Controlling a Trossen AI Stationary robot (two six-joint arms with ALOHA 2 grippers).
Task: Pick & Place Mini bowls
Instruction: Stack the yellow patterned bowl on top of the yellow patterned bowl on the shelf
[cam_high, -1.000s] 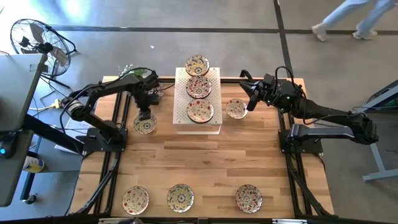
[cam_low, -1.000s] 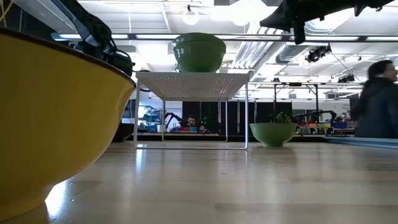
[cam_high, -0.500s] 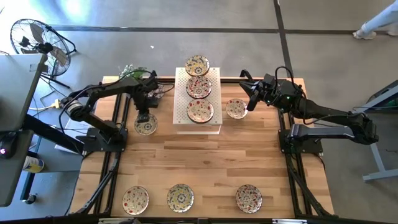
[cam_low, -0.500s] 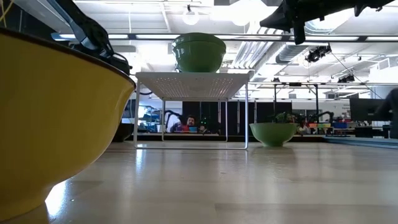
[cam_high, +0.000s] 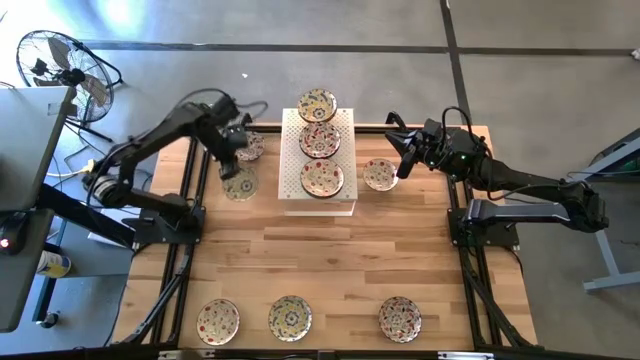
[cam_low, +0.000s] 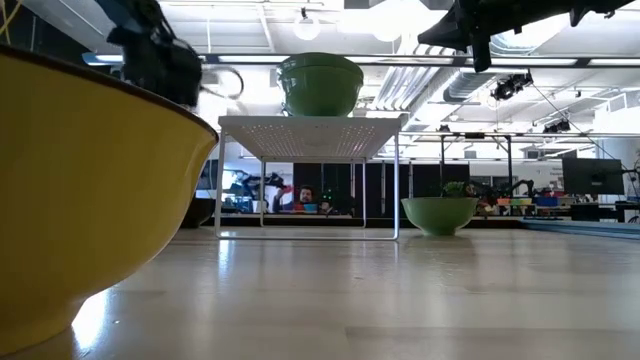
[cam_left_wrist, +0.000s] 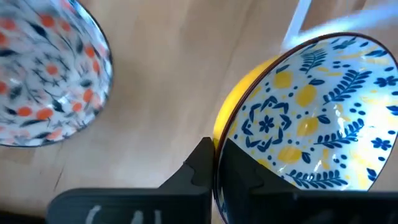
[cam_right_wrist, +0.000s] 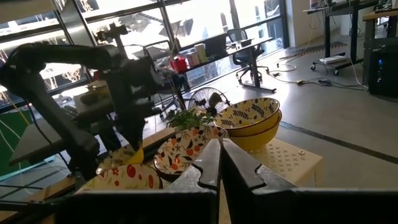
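1. Left gripper (cam_left_wrist: 214, 171) is clamped tight on the rim of a bowl (cam_left_wrist: 305, 118), one finger inside and one outside. From overhead it's at (cam_high: 232, 150), just left of the white rack (cam_high: 318, 205), with the held bowl (cam_high: 240, 184) hanging under it.
2. The relation that matters: the bowl is already in the fingers, and the rack lies to that gripper's right, so I'd guess the carry goes that way. The left arm is clearly the nearer one for it.
3. Another bowl (cam_left_wrist: 46, 74) sits on the table (cam_high: 330, 260) close beside the held one, apart from it.
4. Looks: the held bowl is yellow outside, white inside with blue leaves and yellow lemons. The neighbour is white with orange flowers.
5. Right gripper (cam_high: 400, 160) is pinched closed on nothing, hovering by the bowl right of the rack.
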